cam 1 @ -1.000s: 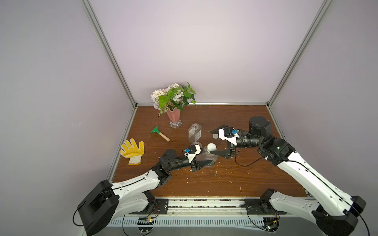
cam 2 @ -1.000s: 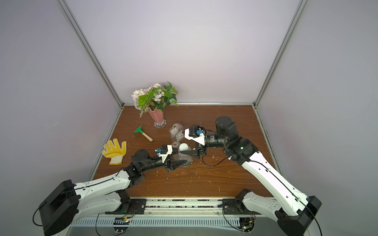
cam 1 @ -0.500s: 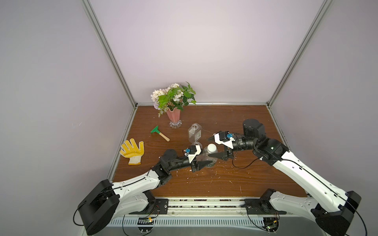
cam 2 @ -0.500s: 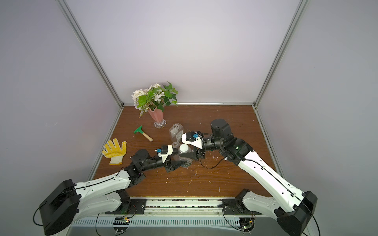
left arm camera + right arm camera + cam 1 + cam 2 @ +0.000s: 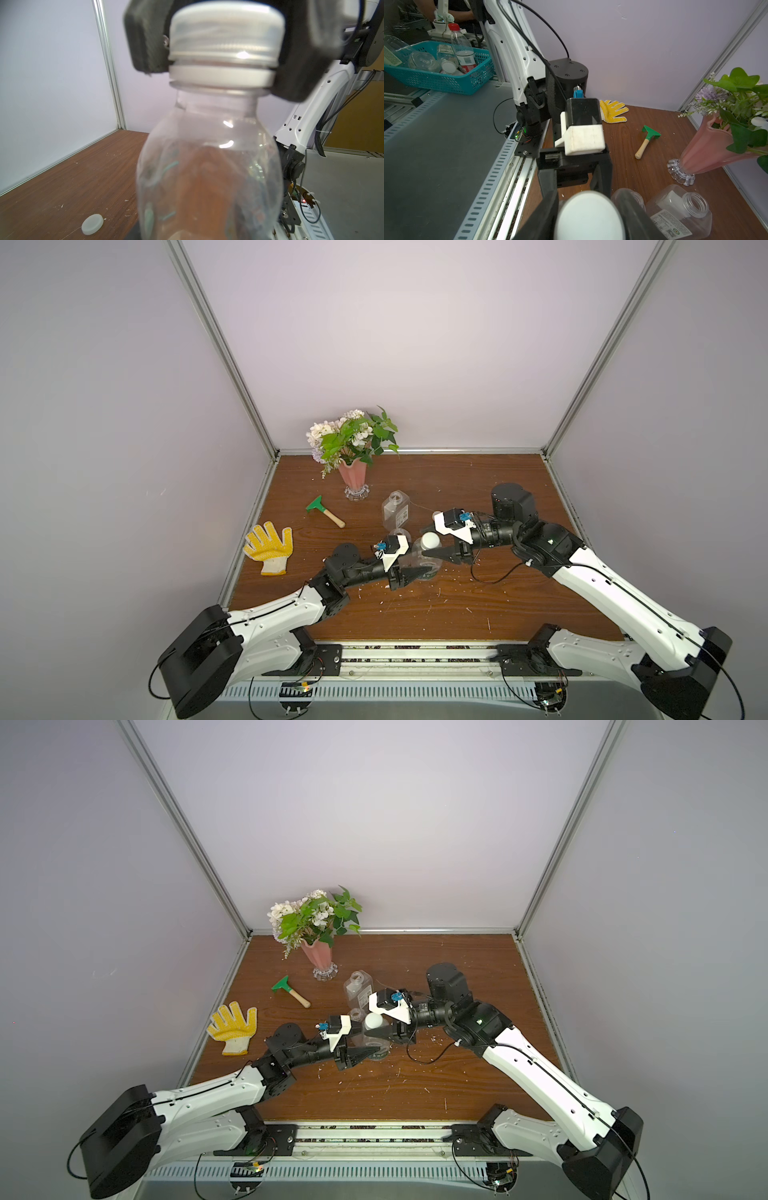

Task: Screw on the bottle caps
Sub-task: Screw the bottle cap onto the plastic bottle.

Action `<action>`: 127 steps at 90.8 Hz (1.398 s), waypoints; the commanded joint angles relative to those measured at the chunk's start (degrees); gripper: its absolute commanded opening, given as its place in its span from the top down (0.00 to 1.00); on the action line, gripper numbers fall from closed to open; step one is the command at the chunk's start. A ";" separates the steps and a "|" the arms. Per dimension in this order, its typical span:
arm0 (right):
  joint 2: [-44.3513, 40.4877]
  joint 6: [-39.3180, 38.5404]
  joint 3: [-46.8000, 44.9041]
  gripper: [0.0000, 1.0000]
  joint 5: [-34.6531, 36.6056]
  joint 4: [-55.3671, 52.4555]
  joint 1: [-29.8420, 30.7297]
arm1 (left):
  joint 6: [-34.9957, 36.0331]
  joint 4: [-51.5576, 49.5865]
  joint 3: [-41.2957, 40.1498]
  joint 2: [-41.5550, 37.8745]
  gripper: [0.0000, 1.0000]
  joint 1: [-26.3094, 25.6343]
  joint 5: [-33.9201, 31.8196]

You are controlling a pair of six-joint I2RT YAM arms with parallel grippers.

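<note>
Robot lab cell, plain walls (image 5: pixel 395 344) w/ alu frame (image 5: pixel 224 352), mounting rail (image 5: pixel 415 659), teal basket (image 5: pixel 440 81)

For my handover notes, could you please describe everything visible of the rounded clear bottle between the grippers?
The rounded bottle is clear plastic, bulbous below a short neck, apparently empty, upright. The left gripper clasps its body. A white ring circles the neck; above it, the right gripper grips a white cap.

Both arms reach inward, wrists level. Left gripper (image 5: pixel 420 559) clamps the bottle (image 5: pixel 207 166). Right gripper (image 5: pixel 428 540) jaws pinch the cap (image 5: pixel 224 37).
</note>
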 commanded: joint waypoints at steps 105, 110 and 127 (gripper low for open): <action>-5.50 31.71 -17.23 0.80 51.78 20.59 9.96 | 0.77 5.31 2.77 0.34 0.46 0.40 -20.05; -5.28 31.66 -16.90 0.80 52.49 20.25 10.27 | 0.60 5.34 2.44 0.51 0.46 0.41 -20.76; -5.18 30.54 -14.38 0.69 50.78 18.65 10.40 | -0.22 5.31 1.13 0.74 0.46 0.35 -21.79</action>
